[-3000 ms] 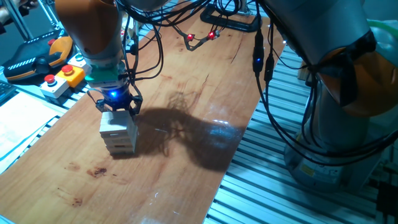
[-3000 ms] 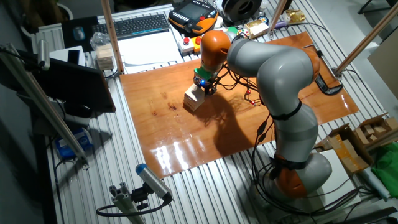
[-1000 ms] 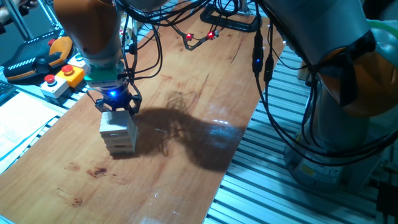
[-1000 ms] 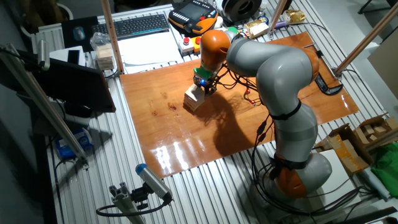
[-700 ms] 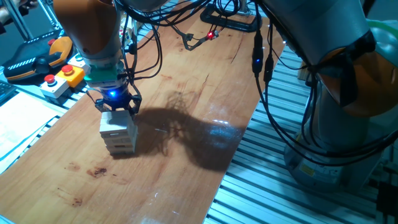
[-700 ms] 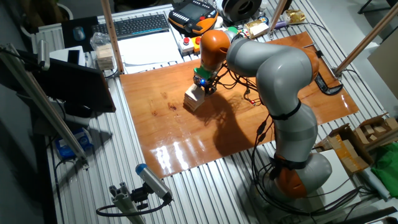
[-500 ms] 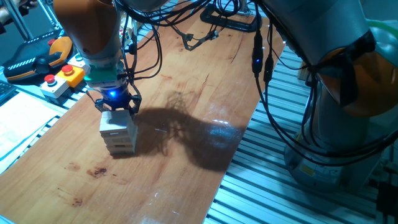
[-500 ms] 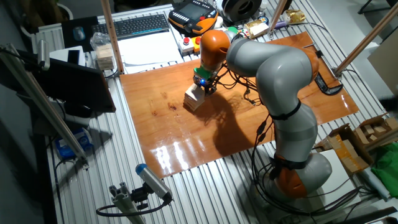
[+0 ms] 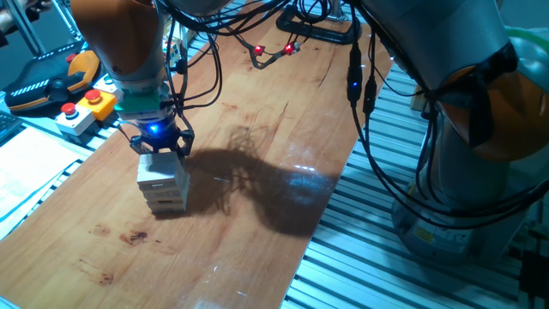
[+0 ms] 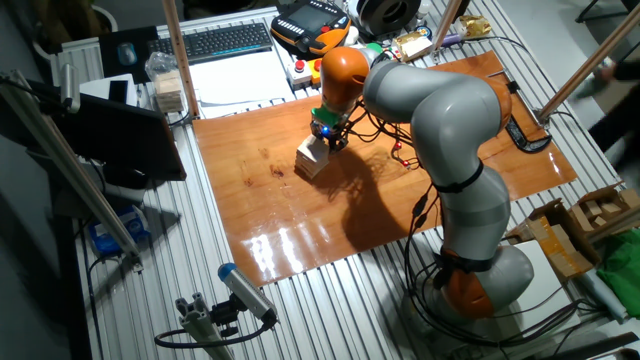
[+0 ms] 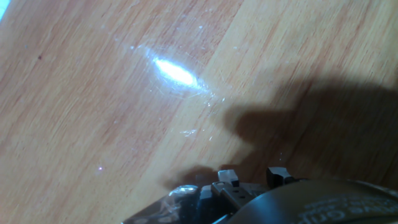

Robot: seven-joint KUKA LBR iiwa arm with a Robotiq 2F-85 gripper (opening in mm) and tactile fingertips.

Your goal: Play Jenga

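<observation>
A: Item — Jenga (image 9: pixel 163 182): one tower, about four pale layers, standing whole at roughly nine o'clock on the desk (image 9: pixel 257 172). No block lies loose beside it, so play looks barely begun.

B: End effector (image 9: pixel 159 148)?

A: One, down just behind the tower — clenched or released, I cannot tell. One red-button box (image 9: pixel 88 107) at ten o'clock.

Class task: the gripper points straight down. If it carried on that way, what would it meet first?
The gripper is down just behind the Jenga tower, so it would press onto the table top first, if it is not touching already. Contact and how the jaws stand cannot be made out.
</observation>
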